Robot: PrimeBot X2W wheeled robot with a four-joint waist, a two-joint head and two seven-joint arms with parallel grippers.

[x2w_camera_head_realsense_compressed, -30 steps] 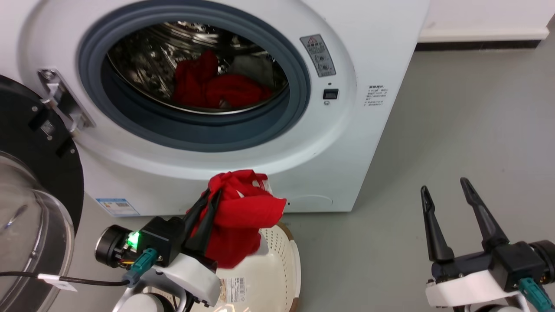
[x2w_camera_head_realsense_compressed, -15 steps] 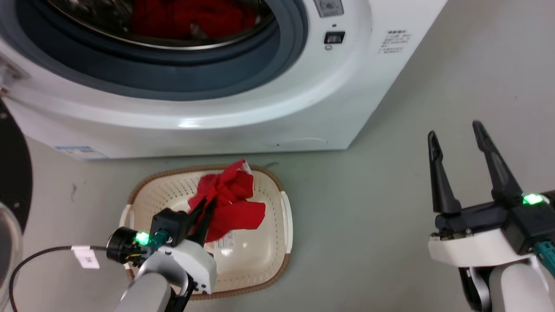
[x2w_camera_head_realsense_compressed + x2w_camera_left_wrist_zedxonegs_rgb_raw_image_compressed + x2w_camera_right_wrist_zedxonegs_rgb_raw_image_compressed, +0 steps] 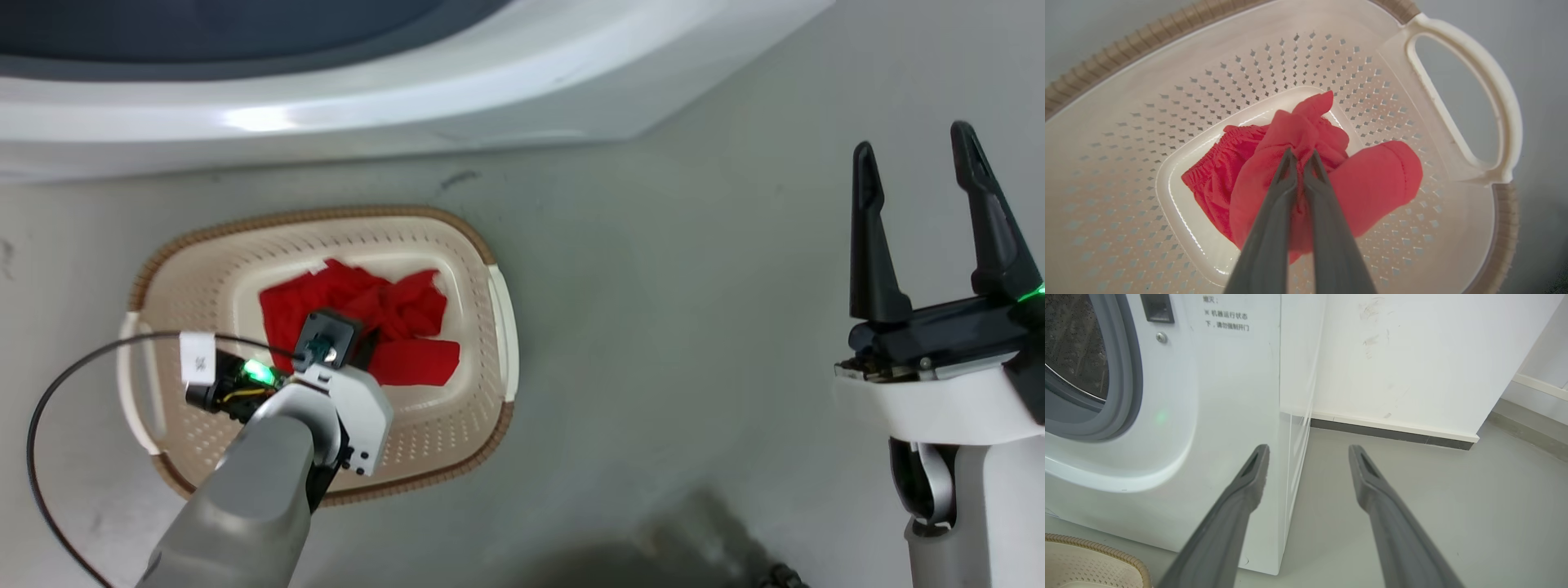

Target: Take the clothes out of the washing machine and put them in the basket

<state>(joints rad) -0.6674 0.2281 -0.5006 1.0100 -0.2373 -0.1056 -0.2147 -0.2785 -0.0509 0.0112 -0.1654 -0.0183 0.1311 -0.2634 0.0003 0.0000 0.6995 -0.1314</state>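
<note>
One red garment lies bunched on the bottom of the basket. A fold is pinched by the left gripper, clamped tight on it. Basket sits on grey floor, just in front of the washing machine. Off to the basket's right, well apart: right gripper, spread wide, holding nothing.

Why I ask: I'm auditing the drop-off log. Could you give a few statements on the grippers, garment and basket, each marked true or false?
1. The left gripper is shut on the red garment. True.
2. The garment hangs outside the basket. False: it is inside it.
3. The right gripper is open and holds nothing. True.
4. The basket stands on a table. False: it stands on the grey floor.
</note>
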